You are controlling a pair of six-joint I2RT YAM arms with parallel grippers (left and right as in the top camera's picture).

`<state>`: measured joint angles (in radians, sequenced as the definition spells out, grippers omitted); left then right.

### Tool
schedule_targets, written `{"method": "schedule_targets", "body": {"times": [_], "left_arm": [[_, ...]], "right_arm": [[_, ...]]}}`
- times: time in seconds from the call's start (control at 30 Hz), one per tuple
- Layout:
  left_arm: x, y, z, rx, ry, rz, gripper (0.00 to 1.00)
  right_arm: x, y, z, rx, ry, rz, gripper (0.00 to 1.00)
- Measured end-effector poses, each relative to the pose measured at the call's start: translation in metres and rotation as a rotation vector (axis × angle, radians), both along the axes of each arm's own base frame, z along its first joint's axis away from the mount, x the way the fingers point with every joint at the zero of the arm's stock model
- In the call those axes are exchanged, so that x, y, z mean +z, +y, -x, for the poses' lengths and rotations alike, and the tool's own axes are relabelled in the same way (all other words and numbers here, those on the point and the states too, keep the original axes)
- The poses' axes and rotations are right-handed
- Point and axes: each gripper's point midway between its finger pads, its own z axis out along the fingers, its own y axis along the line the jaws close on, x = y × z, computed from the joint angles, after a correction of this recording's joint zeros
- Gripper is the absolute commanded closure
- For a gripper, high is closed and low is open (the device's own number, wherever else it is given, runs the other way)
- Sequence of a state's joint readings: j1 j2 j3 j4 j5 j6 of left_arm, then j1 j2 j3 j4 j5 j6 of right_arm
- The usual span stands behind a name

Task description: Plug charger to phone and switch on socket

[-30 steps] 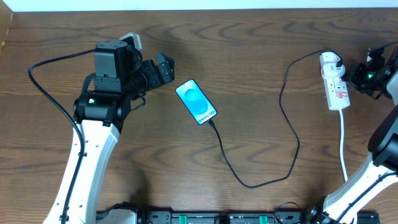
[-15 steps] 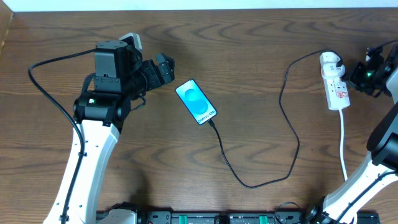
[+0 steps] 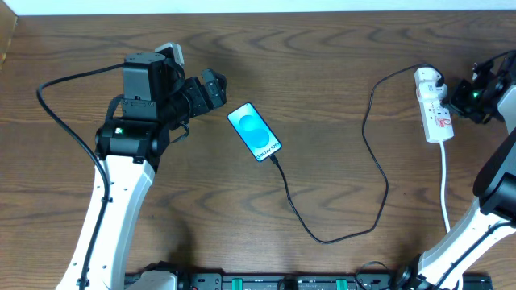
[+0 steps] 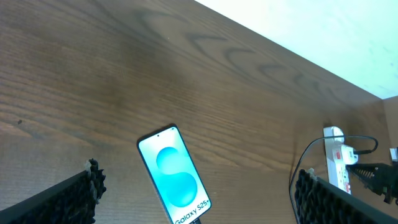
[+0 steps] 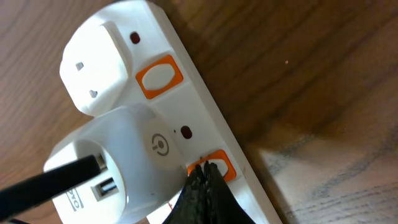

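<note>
One phone [image 3: 255,132], one charger [image 3: 375,153] and one socket [image 3: 436,113] on the tabletop [image 3: 322,48]. Left pincer [image 3: 218,87] is spread wide and empty. Right pincer [image 5: 209,174] is closed tight, tips at one of two orange switches [image 5: 160,76].

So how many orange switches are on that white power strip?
2 show in the close-up: the upper switch beside the top plug, the lower switch under the closed tips of the right hand. More may lie off frame.

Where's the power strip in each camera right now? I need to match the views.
Overhead: power strip near the right edge, upper half.
Left wrist: power strip small, in the lower right corner.
Right wrist: power strip close up, diagonal across the frame.
Shared landmark: black cable leading into it.
</note>
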<state>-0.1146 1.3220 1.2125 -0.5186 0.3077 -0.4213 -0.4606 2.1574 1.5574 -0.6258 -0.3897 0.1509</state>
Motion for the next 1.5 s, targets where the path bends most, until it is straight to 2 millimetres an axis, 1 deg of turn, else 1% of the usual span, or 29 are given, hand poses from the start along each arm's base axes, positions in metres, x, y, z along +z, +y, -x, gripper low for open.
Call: {"method": "schedule_targets", "body": {"times": [0.2, 0.37, 0.4, 0.47, 0.57, 0.63, 0.67, 0.93, 1.07, 1.13, 1.33, 1.43, 1.5], "left_arm": [[0.0, 0.0, 0.0, 0.0, 0.0, 0.0, 0.0], [0.0, 0.0, 0.0, 0.0, 0.0, 0.0, 0.0], [0.0, 0.0, 0.0, 0.0, 0.0, 0.0, 0.0], [0.0, 0.0, 0.0, 0.0, 0.0, 0.0, 0.0], [0.0, 0.0, 0.0, 0.0, 0.0, 0.0, 0.0], [0.0, 0.0, 0.0, 0.0, 0.0, 0.0, 0.0], [0.0, 0.0, 0.0, 0.0, 0.0, 0.0, 0.0], [0.0, 0.0, 0.0, 0.0, 0.0, 0.0, 0.0], [0.0, 0.0, 0.0, 0.0, 0.0, 0.0, 0.0], [0.0, 0.0, 0.0, 0.0, 0.0, 0.0, 0.0], [0.0, 0.0, 0.0, 0.0, 0.0, 0.0, 0.0], [0.0, 0.0, 0.0, 0.0, 0.0, 0.0, 0.0], [0.0, 0.0, 0.0, 0.0, 0.0, 0.0, 0.0]], "right_arm": [[0.002, -0.002, -0.002, -0.014, -0.016, -0.015, 0.99], [0.007, -0.011, 0.0, -0.038, -0.037, -0.044, 0.99], [0.011, -0.015, 0.001, -0.048, -0.045, -0.045, 0.99], [0.026, -0.024, 0.003, -0.066, -0.074, -0.035, 0.98], [0.06, -0.036, 0.004, -0.088, -0.138, -0.005, 0.99], [0.07, -0.036, 0.006, -0.088, -0.15, -0.001, 0.99], [0.071, -0.035, 0.007, -0.087, -0.149, -0.004, 0.99], [0.069, -0.032, 0.01, -0.087, -0.129, -0.011, 0.99], [0.066, -0.029, 0.008, -0.081, -0.125, -0.009, 0.99], [0.058, -0.025, 0.006, -0.072, -0.114, -0.014, 0.99], [0.025, -0.012, 0.0, -0.039, -0.065, -0.036, 0.99], [0.016, -0.007, -0.004, -0.024, -0.057, -0.032, 0.99], [0.014, -0.007, -0.006, -0.024, -0.057, -0.024, 0.99]]}}
